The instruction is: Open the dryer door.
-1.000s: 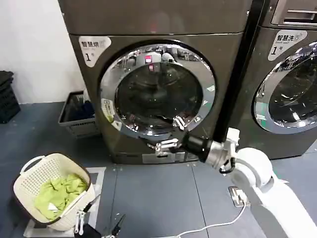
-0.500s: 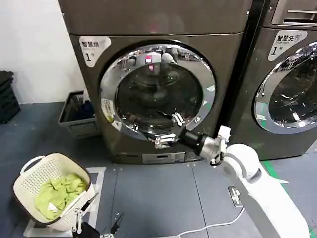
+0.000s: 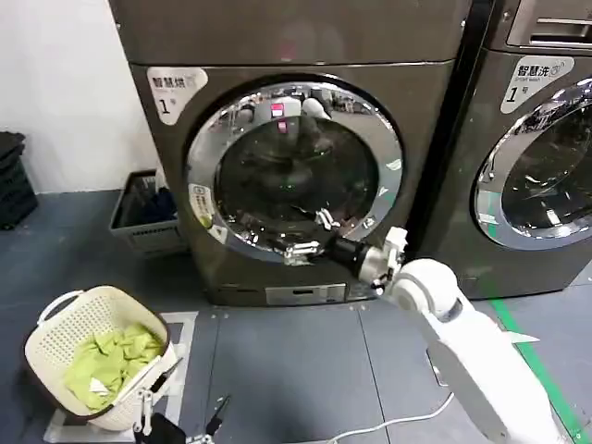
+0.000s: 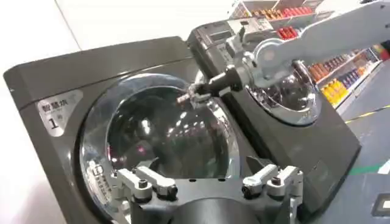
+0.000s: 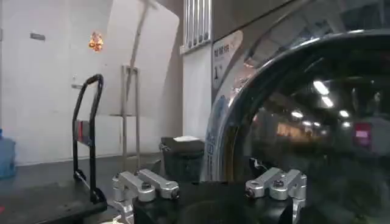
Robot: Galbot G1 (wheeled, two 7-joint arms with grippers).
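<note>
The dark grey dryer has a round, chrome-rimmed glass door that lies shut against its front. My right gripper is open and held close to the lower right part of the door glass, one finger above the other; whether it touches the glass I cannot tell. In the right wrist view the gripper has nothing between its fingers, and the door glass curves off to one side. My left gripper is open and parked low, facing the dryer door and the right gripper.
A white laundry basket of green cloth stands on the floor at the left. A dark crate sits beside the dryer. A second machine stands at the right. A white cable crosses the floor. A hand trolley stands off to the side.
My right arm has stretched forward and carried the open gripper up and to the left, closer to the door glass. The door has stayed shut, and the left arm has stayed put.
</note>
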